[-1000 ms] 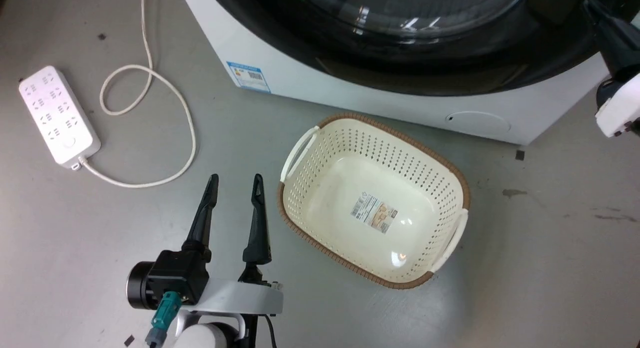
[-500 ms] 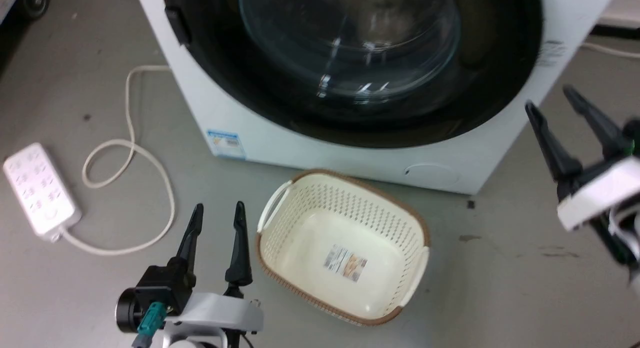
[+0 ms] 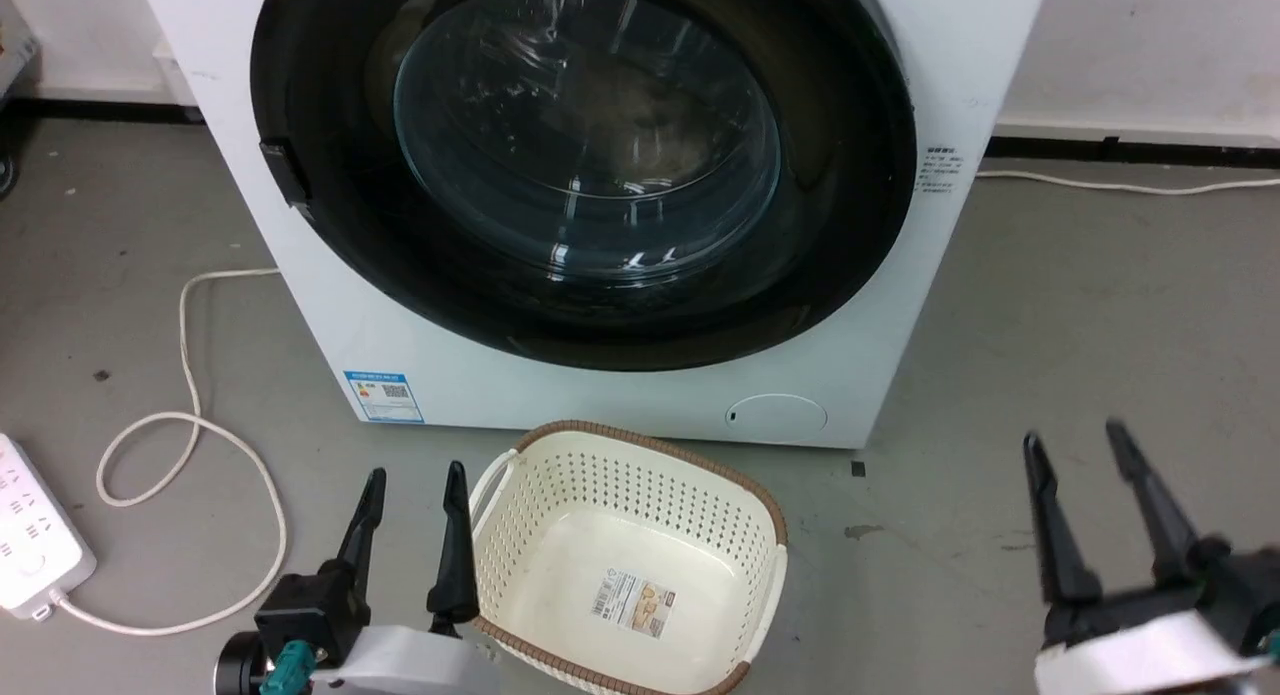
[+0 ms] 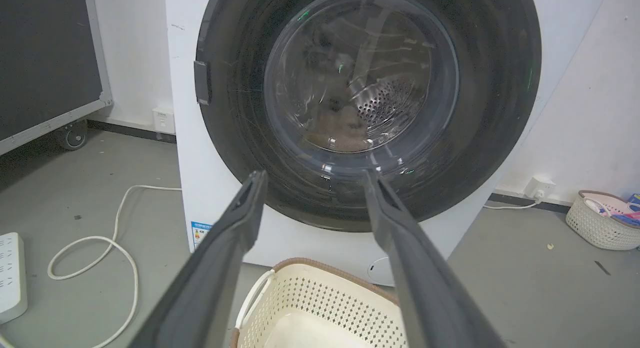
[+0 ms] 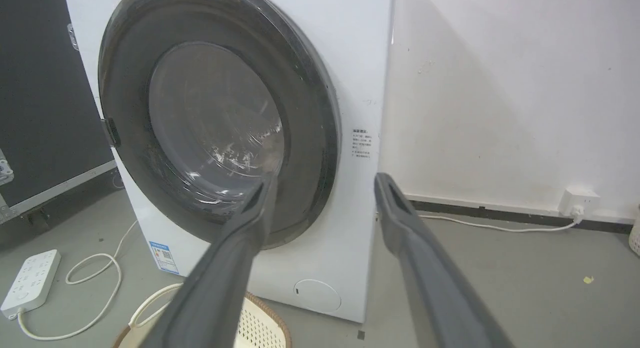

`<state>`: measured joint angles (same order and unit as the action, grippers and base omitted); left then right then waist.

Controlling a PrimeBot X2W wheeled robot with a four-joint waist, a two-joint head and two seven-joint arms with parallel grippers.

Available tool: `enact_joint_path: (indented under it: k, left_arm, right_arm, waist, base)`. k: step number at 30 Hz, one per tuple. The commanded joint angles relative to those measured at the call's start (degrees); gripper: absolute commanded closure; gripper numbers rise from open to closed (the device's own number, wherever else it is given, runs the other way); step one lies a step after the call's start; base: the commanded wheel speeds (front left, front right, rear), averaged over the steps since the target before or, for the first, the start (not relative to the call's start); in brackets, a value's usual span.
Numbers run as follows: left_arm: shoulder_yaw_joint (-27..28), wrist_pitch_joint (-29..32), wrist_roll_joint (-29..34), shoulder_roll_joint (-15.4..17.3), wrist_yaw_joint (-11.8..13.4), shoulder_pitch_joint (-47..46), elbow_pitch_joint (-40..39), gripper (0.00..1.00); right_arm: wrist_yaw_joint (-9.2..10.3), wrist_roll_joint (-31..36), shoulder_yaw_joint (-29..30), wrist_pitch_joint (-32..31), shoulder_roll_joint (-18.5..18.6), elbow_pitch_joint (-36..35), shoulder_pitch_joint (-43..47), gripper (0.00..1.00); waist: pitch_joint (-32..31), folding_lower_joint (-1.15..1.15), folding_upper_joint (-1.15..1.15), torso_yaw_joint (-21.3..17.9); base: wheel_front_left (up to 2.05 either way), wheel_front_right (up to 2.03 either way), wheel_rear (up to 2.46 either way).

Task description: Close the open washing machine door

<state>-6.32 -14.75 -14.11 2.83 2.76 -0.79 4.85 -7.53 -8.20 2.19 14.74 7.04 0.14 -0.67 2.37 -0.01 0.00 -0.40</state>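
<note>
The door (image 3: 840, 225) lies against the front of the machine (image 3: 320, 315). Its black ring sits flat on the white panel in the head and right wrist views. Through its glass (image 3: 590, 125) the left wrist view shows the holed steel drum (image 4: 385, 105). A small dark tab (image 3: 287, 175) sits on the ring's left edge. Whether the catch has engaged I cannot tell.

The left claw (image 3: 416, 473) hovers low at the left, its fingers spread fully open and holding nothing. It is just beside the left rim of the basket (image 3: 650, 443). The right claw (image 3: 1072, 435) hovers at the lower right over the floor (image 3: 1100, 295), well apart from the machine. Its fingers are likewise spread and hold nothing. Both claws point toward the machine.

The basket stands on the floor just before the machine, below the round flap (image 3: 776, 413), with a label on its bottom. A blue sticker (image 3: 383, 396) sits low on the left of the front. A power strip (image 3: 30, 545) lies at the far left, and its cord (image 3: 190, 425) loops across the floor toward the machine's left side.
</note>
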Motion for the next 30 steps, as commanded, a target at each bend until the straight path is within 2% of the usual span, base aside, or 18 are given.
enact_joint_path:
  k: [1, 10, 11, 30]
  left_arm:
    - [0.12, -0.25, 0.42, 0.05, -0.32, 0.80, 0.42, 0.00]
    - [0.61, -0.25, 2.96, 0.05, -1.02, 0.83, 3.04, 0.00]
    - [0.45, 0.01, 2.67, 0.01, -0.95, 0.61, 3.01, 1.00]
    - [0.99, 1.77, 4.13, -0.01, -1.13, 0.63, 2.12, 1.00]
  right_arm:
    - [0.04, 0.61, 0.39, 0.25, -0.78, -0.30, 1.28, 0.00]
    - [0.04, 3.69, 0.80, 0.26, -3.28, 1.54, 4.03, 0.00]
    - [0.00, 3.64, 0.81, -0.01, -3.08, 1.53, 3.54, 1.00]
    - [0.00, 4.17, 0.50, -1.72, -3.21, 1.38, 3.20, 1.00]
  waist:
    - [-0.25, 0.01, 0.00, -0.14]
    - [-0.48, 0.01, 0.00, -0.26]
    - [-0.48, 0.01, 0.00, -0.26]
    - [-0.70, 0.01, 0.00, -0.17]
  base:
    - [0.00, 0.00, 0.00]
    - [0.00, 0.00, 0.00]
    - [0.00, 0.00, 0.00]
    - [0.00, 0.00, 0.00]
